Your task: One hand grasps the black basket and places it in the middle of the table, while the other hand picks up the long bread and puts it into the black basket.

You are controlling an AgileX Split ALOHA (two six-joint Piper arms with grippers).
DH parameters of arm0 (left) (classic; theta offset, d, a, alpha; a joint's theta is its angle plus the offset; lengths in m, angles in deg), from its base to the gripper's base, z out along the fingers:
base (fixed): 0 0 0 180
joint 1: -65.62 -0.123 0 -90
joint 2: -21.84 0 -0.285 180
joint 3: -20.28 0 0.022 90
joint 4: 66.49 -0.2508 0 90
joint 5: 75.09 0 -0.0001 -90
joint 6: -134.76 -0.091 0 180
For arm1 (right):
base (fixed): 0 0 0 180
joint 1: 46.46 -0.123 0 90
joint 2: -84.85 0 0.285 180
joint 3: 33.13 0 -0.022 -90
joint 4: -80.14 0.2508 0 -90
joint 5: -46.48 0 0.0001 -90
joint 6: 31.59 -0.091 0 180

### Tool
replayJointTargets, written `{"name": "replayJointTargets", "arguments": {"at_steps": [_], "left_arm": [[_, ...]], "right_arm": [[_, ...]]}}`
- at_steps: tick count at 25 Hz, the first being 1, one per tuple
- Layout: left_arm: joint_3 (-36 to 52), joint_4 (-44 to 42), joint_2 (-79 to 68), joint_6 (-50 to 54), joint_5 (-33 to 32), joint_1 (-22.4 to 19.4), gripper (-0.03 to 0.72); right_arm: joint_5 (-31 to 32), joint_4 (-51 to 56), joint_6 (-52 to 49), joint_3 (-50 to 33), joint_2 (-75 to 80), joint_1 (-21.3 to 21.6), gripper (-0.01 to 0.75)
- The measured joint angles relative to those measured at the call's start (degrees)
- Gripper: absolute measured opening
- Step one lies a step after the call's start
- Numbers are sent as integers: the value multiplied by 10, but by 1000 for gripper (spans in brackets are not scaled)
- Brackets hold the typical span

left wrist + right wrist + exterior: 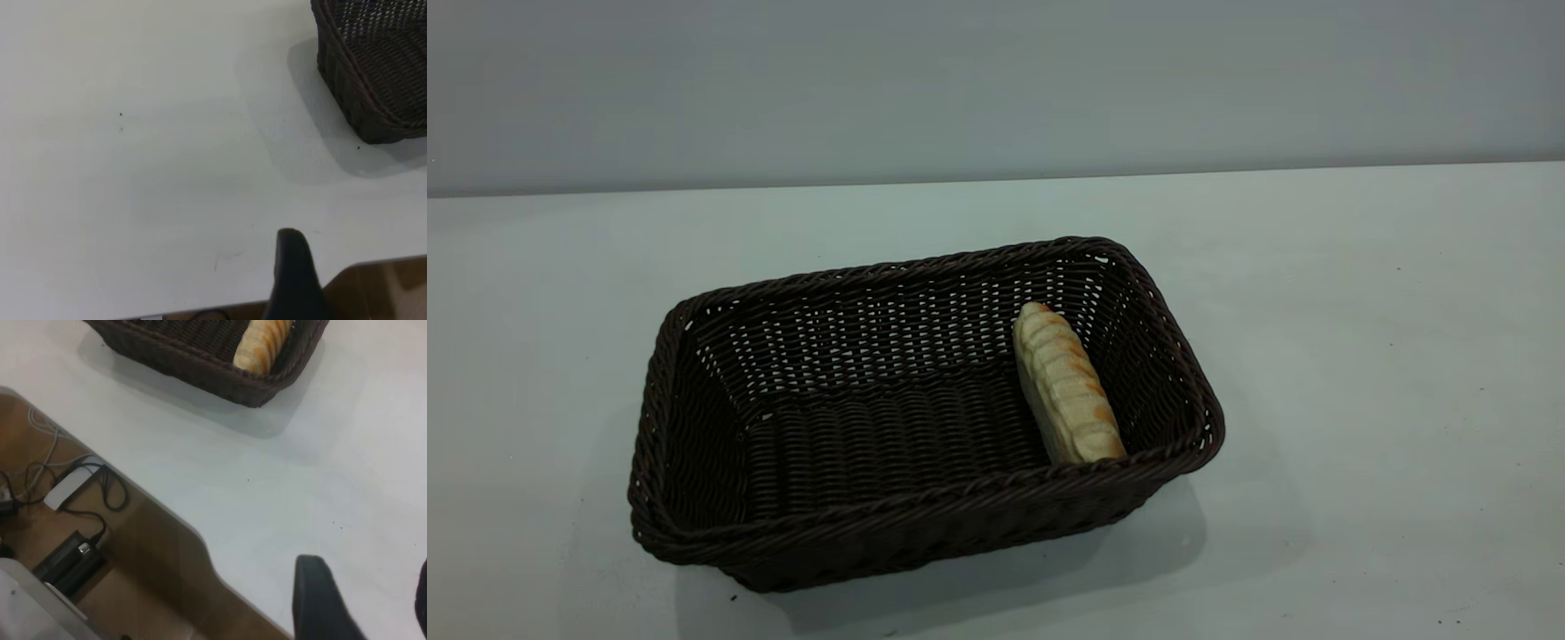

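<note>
The black basket [925, 511] stands near the middle of the white table [1360, 356]. The long bread [1067, 387] lies inside it, leaning against the right end wall. Neither gripper shows in the exterior view. In the left wrist view my left gripper [293, 280] is over the table's edge, well clear of the basket's corner [373, 87]. In the right wrist view my right gripper [370, 603] is open and empty above the table near its edge, away from the basket [193, 360] and the bread [263, 343].
Beyond the table's edge in the right wrist view lie cables, a white box [70, 485] and a black device [67, 560] on a brown surface. A grey wall runs behind the table.
</note>
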Motion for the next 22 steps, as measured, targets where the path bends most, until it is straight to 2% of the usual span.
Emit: {"name": "replayJointTargets", "arguments": {"at_steps": [16,17,19,22], "left_arm": [[0,0,0,0,0,0,550],[0,0,0,0,0,0,550],[0,0,1,0,0,-4,550],[0,0,17,0,0,-19,550]], "right_arm": [[0,5,0,0,0,3,334],[0,7,0,0,0,18,334],[0,11,0,0,0,75,334],[0,16,0,0,0,201,333]]}}
